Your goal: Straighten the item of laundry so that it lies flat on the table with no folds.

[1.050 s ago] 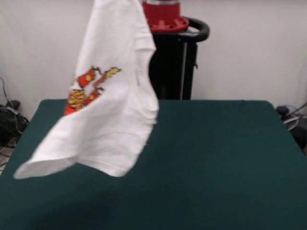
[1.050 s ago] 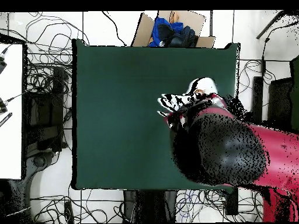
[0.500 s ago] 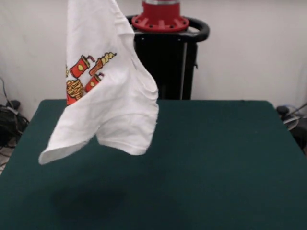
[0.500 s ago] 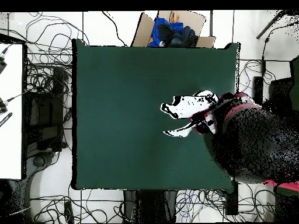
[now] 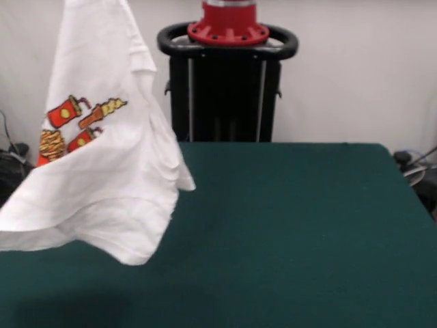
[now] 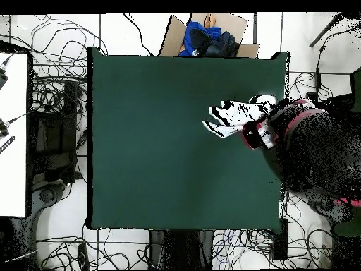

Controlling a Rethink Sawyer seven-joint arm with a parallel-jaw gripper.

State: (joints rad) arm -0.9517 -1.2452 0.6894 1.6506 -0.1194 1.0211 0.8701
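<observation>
The table (image 5: 300, 225) is seen bare and dark green, spread below the arm (image 6: 317, 159), which is stretched over the table's edge in the overhead view. The gripper is closed on the cloth. The item of laundry (image 5: 102, 150) is hung in the air from above, its lower hem raised off the table. A cardboard box (image 6: 208, 32) with blue cloth is placed beyond the table's far side.
</observation>
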